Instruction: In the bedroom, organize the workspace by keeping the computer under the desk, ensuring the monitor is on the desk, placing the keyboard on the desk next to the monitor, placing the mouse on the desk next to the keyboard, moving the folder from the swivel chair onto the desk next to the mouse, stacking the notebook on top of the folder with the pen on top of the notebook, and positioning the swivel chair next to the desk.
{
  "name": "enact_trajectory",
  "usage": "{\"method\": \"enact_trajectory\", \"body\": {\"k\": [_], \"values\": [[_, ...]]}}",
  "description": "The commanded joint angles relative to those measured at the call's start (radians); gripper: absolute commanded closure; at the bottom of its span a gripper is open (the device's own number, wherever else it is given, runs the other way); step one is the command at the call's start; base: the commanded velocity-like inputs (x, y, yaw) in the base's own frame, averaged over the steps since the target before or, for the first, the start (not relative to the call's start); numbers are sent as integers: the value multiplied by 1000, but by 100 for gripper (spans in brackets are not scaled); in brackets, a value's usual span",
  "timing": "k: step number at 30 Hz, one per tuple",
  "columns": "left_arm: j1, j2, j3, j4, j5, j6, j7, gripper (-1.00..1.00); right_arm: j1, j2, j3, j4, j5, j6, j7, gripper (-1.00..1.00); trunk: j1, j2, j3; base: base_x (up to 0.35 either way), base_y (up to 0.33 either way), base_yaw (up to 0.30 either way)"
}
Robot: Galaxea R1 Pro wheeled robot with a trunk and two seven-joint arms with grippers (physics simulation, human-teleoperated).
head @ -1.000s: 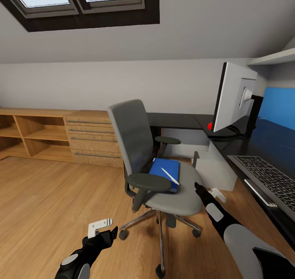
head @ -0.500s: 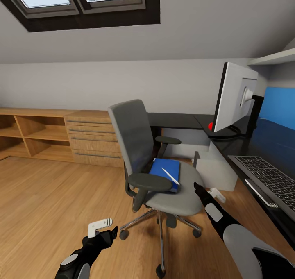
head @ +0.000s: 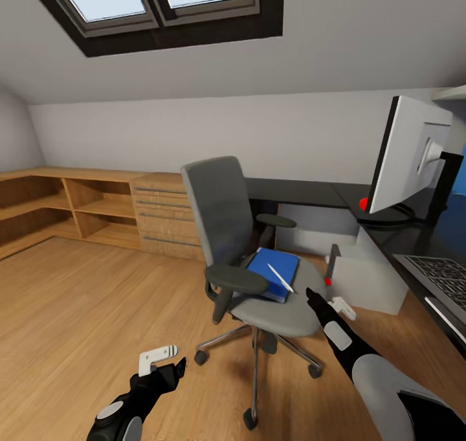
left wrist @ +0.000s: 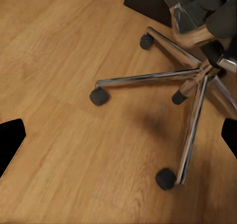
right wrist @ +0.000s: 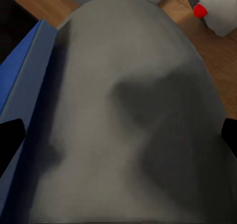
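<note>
The grey swivel chair [head: 226,221] stands on the wooden floor, a short way out from the black desk [head: 304,192]. On its seat lies the blue folder [head: 273,271] with the white pen [head: 281,278] across it. My right gripper [head: 327,304] hovers open just past the seat's front right edge; its wrist view looks down on the seat [right wrist: 133,110] and the folder's edge [right wrist: 29,71]. My left gripper [head: 167,362] is open, low over the floor beside the chair base [left wrist: 192,81]. The monitor [head: 414,153] and keyboard [head: 443,276] sit on the desk, with the computer [head: 362,279] beneath it. The mouse and notebook are out of view.
A light-wood chest of drawers [head: 158,217] and open shelves [head: 77,204] line the far wall at the left. Bare wooden floor [head: 84,311] stretches left of the chair. A skylight [head: 162,0] is set in the sloped ceiling.
The whole picture has shifted, so the camera has turned left; chair, desk and monitor now sit further right in it. Neither arm has visibly moved.
</note>
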Motion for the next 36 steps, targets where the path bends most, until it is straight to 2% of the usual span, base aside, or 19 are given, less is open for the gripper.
{"method": "enact_trajectory", "body": {"k": [1,20,26,36], "values": [[0,0,-1,-1,10,3,9,-100,0,1,4,3,-14,-3,10,-100,0,0,-1,0,0,274],[0,0,-1,0,9,3,10,-100,-1,0,4,2,-14,-3,12,-100,0,0,-1,0,0,252],[0,0,-1,0,9,3,10,-100,0,-1,4,2,-14,-3,12,-100,0,0,-1,0,0,-1],[0,0,-1,0,9,3,9,-100,0,-3,4,2,-15,-3,12,-100,0,0,-1,0,0,-198]]}}
